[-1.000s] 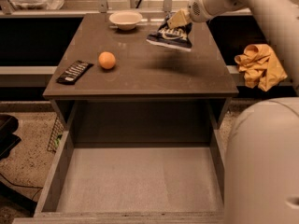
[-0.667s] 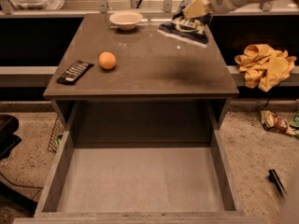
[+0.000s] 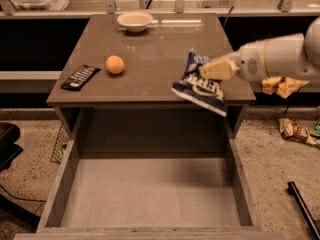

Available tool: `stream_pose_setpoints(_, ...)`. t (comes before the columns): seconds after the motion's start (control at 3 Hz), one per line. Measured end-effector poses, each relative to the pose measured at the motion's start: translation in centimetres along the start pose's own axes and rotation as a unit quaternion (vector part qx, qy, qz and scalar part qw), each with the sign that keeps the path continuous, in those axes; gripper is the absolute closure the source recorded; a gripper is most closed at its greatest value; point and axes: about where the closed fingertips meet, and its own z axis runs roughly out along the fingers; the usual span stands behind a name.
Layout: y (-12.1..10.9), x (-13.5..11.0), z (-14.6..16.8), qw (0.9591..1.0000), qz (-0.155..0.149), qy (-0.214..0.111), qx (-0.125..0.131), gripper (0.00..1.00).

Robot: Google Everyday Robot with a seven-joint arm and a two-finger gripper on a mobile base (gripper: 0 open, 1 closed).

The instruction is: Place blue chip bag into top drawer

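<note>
- Clamped tight on the blue chip bag [image 3: 199,88] with the gripper [image 3: 206,71], at the table's [image 3: 150,49] front right edge.
- Below and left of the gripper: top drawer [image 3: 62,184] pulled open, bag hanging above it.
- Well left of the gripper: orange [image 3: 115,64], flat black packet [image 3: 80,77]; farther back, a bowl [image 3: 134,20].

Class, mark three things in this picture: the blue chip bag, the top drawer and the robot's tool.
blue chip bag [image 3: 199,90]: camera view, on its lettered front.
top drawer [image 3: 150,196]: camera view, on its bare bottom.
tool [image 3: 206,71]: camera view, at its tip, gripping the bag over the table [image 3: 150,59] near its right front corner.
</note>
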Motion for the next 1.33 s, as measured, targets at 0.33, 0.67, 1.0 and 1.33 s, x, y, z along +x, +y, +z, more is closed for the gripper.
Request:
stream_pose_setpoints(0.33,2.8,6.6,-4.9,0.9961,-0.053,0.008,-0.070,1.00)
stream_pose_setpoints(0.67,5.3,9.0,-9.5,0.9876,-0.112,0.033,-0.105,1.00)
stream_pose_setpoints(1.0,6.2,9.2,-9.2,0.9847,-0.123,0.040,-0.117,1.00)
stream_pose_setpoints(1.33,7.0,9.3,-7.7,0.9830,-0.134,0.054,-0.114,1.00)
